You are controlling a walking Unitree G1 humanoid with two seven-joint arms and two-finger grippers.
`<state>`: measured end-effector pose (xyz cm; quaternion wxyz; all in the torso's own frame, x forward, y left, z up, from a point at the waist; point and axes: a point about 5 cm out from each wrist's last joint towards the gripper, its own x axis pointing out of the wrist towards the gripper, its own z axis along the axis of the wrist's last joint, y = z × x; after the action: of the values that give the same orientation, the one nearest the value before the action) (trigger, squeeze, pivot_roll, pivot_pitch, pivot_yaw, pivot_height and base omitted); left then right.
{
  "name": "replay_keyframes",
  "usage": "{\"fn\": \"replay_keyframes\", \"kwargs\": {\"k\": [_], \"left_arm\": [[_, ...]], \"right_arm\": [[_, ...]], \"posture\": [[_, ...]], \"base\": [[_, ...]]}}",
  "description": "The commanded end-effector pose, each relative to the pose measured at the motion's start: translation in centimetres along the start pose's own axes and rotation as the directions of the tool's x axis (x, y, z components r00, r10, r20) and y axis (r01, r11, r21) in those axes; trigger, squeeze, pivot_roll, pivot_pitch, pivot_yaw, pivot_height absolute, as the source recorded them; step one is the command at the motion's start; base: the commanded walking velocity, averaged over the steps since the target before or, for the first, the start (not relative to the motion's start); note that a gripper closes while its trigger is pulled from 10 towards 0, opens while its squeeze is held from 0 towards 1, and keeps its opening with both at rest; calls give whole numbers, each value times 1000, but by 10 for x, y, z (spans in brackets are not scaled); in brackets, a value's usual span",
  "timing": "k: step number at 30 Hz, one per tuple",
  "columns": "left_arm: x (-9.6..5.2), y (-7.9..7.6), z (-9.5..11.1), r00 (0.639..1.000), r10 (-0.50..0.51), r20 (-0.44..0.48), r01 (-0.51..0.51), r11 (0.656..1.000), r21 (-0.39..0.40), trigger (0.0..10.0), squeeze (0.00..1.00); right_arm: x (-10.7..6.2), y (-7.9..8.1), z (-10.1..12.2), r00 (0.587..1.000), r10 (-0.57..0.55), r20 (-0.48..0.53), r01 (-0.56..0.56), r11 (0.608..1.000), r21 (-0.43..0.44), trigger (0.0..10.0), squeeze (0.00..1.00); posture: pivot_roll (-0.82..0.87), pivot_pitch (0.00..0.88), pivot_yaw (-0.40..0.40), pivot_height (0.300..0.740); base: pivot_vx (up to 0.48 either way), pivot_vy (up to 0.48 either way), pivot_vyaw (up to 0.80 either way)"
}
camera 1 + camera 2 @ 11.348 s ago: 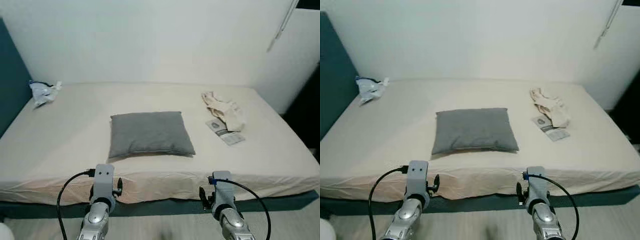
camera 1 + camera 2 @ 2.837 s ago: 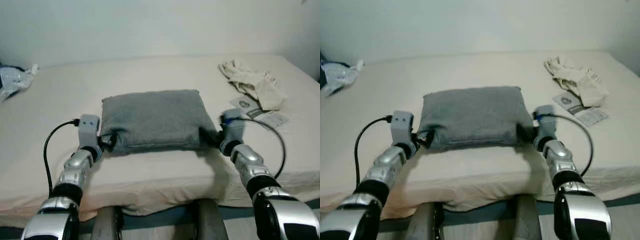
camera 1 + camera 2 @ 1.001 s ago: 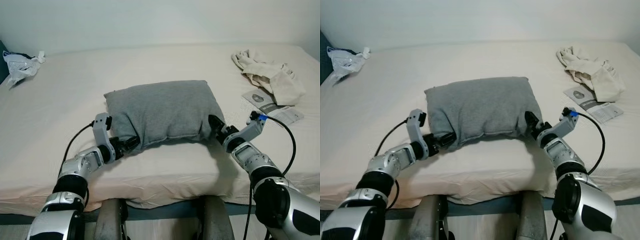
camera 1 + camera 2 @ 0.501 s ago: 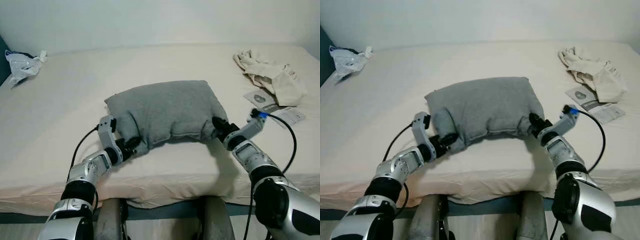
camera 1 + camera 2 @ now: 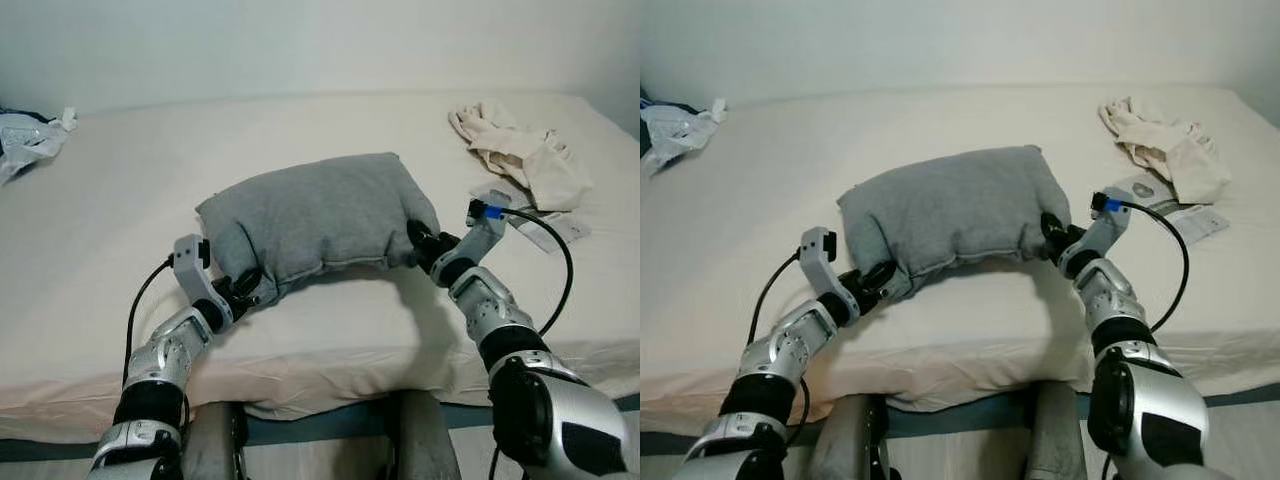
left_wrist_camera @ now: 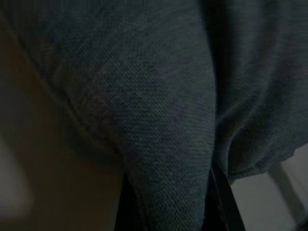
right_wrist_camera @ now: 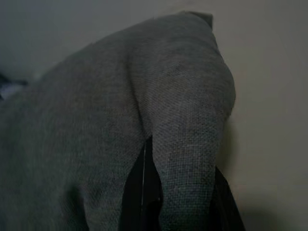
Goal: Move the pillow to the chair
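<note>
Nearest the camera, both silver arms reach up from below over the front edge of the bed (image 5: 330,360). A second ago the pillow (image 5: 310,215) sagged lower on the sheet; now it is raised a little more, tilted up toward the right, with a broader shadow beneath its near edge, and the whole view has shifted slightly as the camera moved. The left gripper (image 5: 243,285) is clamped on the pillow's near left corner, its black fingers pinching a fold of grey fabric, which the left wrist view shows bunched between them (image 6: 168,159). The right gripper (image 5: 418,240) is clamped on the near right corner, and in the right wrist view the cloth bulges between its two fingers (image 7: 185,159). The pillow hangs between the two grippers above the middle of the bed, its near edge off the sheet; whether its far edge touches the sheet I cannot tell. Around it the sheet lies bare on every side, with open room to the left and behind. Farther right, well apart from the pillow, a leaflet (image 5: 1185,215) lies just beyond the right wrist's cable, and behind it a heap of pale cloth (image 5: 510,150). At the far left edge sits a crumpled bag (image 5: 28,140), near the white wall (image 5: 320,45).
</note>
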<state>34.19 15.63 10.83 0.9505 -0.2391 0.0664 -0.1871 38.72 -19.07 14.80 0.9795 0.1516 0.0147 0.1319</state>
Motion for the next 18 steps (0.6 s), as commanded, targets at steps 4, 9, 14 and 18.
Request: {"fn": "replay_keyframes", "kwargs": {"k": [4,9,14,18], "left_arm": [[1,-22,24,987,-31,155,2,982,187,10000,0],[-2,-30,39,968,-13,249,-58,959,276,10000,0],[-4,-24,40,946,111,305,-203,935,290,10000,0],[-10,-23,39,916,167,365,-288,907,307,10000,0]], "right_arm": [[7,24,6,996,29,82,-8,969,-247,10000,0],[9,36,14,986,52,157,-9,966,-260,10000,0],[8,46,12,981,73,182,-13,950,-311,10000,0],[3,48,6,976,66,209,-5,959,-283,10000,0]], "posture": [[27,74,-33,555],[29,71,-39,555],[31,65,-39,555],[30,64,-38,555]], "base": [[0,0,0],[0,0,0],[0,0,0],[0,0,0]]}}
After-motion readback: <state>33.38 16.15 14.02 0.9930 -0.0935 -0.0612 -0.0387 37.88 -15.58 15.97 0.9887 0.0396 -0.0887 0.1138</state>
